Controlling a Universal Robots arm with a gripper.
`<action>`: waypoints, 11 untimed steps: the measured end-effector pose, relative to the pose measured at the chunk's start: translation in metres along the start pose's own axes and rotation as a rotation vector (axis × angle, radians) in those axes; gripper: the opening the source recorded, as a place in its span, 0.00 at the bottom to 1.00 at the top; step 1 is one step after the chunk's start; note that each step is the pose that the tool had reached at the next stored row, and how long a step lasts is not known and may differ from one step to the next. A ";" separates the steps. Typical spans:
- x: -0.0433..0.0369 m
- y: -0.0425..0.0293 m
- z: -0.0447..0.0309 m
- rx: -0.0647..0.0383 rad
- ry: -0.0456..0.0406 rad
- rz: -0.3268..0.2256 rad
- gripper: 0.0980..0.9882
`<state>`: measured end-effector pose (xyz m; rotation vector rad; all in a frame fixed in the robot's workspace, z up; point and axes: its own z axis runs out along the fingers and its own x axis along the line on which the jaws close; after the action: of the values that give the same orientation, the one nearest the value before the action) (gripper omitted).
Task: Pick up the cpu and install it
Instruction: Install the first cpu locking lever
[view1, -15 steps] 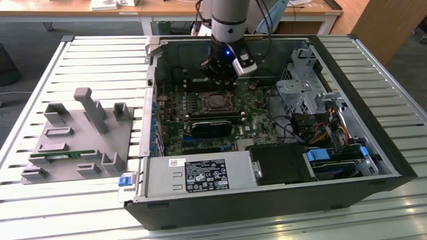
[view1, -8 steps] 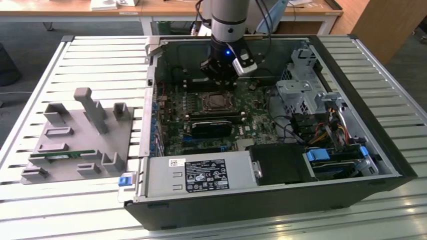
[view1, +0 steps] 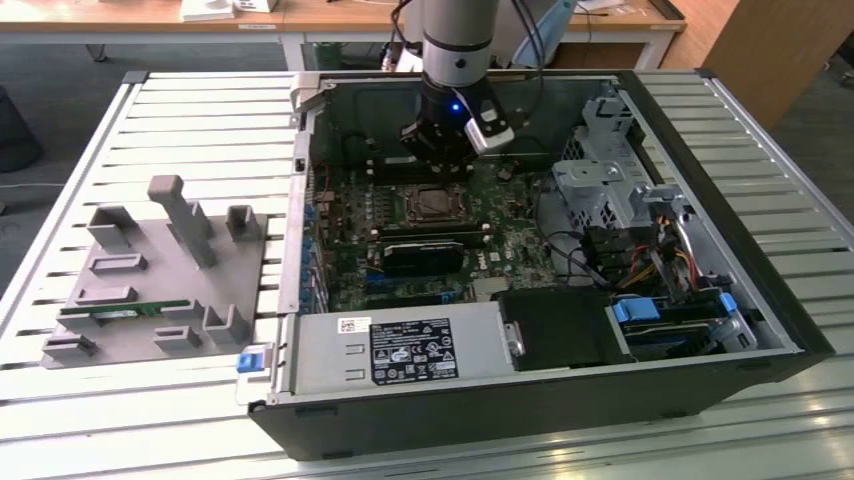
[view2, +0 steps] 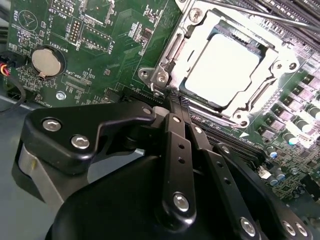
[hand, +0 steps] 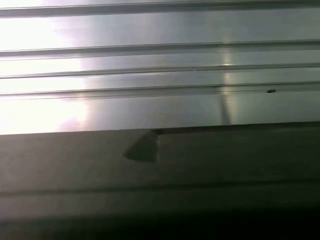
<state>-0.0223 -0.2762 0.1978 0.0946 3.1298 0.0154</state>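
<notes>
**CPU seated in socket; tool above it inside the open case**

Item 1. One cpu (view2: 222, 67), silver-grey square top, lying flat inside the socket frame (view2: 172, 47) on the motherboard (view2: 107, 55) in the second wrist view. In the exterior view the same socket (view1: 430, 204) sits near the middle of the board. The metal frame surrounds the chip on all sides. Judged from how it lies, the pick-up and placing are done. Whether the retaining lever is locked down cannot be told.

Item 2. One tool (view2: 172, 102), black linkage fingers drawn together to a closed tip, nothing between them. The tip sits just beside the socket's corner in the second wrist view. In the exterior view the tool (view1: 438, 160) hangs over the board, a little beyond the socket, apart from the chip.

Item 3. One coin battery (view2: 46, 61), round, on the board, well apart from the socket.

Item 4. One computer case (view1: 747, 300), side open, resting on a slatted metal tabletop (view1: 187, 120).

Item 5. One grey parts fixture (view1: 160, 270) on the tabletop, at the exterior view's left. One green memory stick (view1: 127, 311) lies in it.

Item 6. One labelled power supply box (view1: 400, 350) along the case's near edge.
</notes>
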 end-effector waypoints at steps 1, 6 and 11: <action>0.0000 0.0001 0.0003 0.001 0.0001 0.000 0.01; 0.0000 0.0004 0.0009 0.001 0.0002 0.000 0.01; -0.0001 0.0005 -0.0052 0.000 0.0001 0.000 0.01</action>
<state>-0.0222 -0.2758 0.2030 0.0941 3.1300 0.0154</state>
